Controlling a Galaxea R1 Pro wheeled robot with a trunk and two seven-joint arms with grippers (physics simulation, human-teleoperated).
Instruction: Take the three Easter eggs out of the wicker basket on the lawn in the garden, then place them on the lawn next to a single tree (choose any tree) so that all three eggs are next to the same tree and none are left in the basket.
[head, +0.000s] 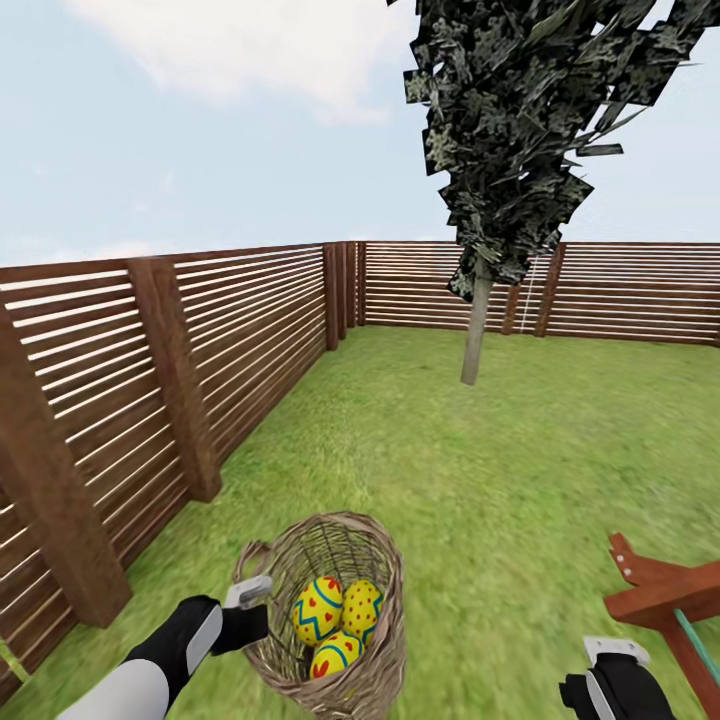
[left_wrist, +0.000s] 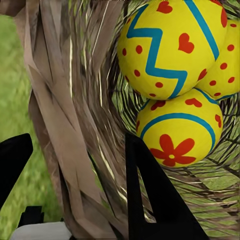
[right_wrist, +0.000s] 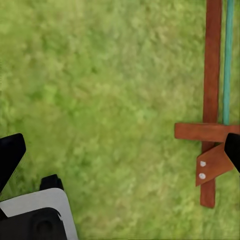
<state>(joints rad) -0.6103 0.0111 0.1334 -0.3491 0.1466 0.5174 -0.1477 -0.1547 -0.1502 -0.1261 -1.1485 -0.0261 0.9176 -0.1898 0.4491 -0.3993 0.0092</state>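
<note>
Flat green lawn (head: 480, 470) fills the garden, closed in by a brown fence (head: 240, 330) of horizontal wooden slats with thick posts, running along the left side and across the far end under a pale blue sky with thin cloud. Toward the far end stands a tree (head: 475, 330) with a slim, straight, pale grey-beige trunk and a dark crown of flat leaves flecked green and white. At the right edge of the head view, a reddish-brown wooden frame (head: 660, 590) with a teal bar rests on the grass; the right wrist view shows the same frame (right_wrist: 212, 130) lying on bare lawn. Close to the robot, held up off the grass near the fence, is the brown open-weave wicker basket (head: 375, 665), bucket-shaped with a small loop handle on its left side. All three eggs (head: 338, 615) lie together inside it, touching one another: yellow, painted with blue zigzags and bands, red hearts, dots and a red flower. The left wrist view shows them up close, one egg (left_wrist: 172, 47) above another (left_wrist: 180, 132), a third tucked behind. The left gripper (left_wrist: 75, 165) is at the basket's left rim, its jaws partly closed, with the wicker wall gripped between the two black fingers (left_wrist: 155, 200). The right gripper (head: 615, 665) hangs low over open grass well apart from the basket, its jaws parted wide and holding nothing.
</note>
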